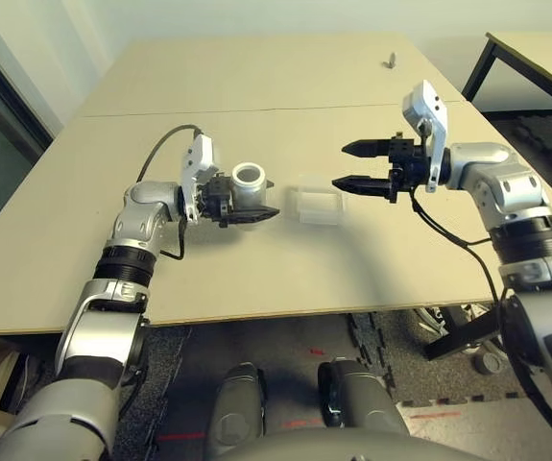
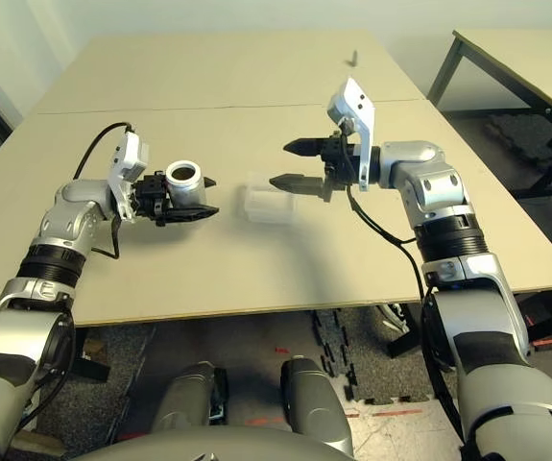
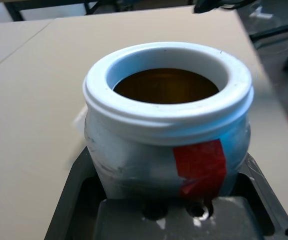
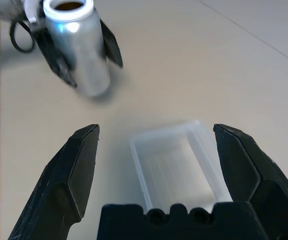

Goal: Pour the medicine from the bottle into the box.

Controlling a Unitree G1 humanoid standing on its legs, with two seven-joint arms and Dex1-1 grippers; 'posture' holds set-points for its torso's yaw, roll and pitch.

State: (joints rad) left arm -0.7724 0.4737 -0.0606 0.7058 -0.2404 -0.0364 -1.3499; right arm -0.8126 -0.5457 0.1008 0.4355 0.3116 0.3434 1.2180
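Bottle in hand and uncapped, pour not yet begun.

Left gripper [image 1: 252, 213] pinches the bottle [image 1: 249, 186] between its 2 black fingers, holding it upright just above the table [image 1: 256, 269], its wide white mouth open and a dark amber fill visible inside in the left wrist view. Right gripper [image 1: 360, 165] hangs with fingers spread wide and holding nothing, just beside the box [image 1: 317, 206], which lies between the 2 grippers. Box looks empty: thin, clear, glossy plastic with rounded corners. Bottle is shiny silver with a red label patch. Tilting over the box remains.

Even soft light; bottle [image 4: 78, 47] perhaps slightly blurred
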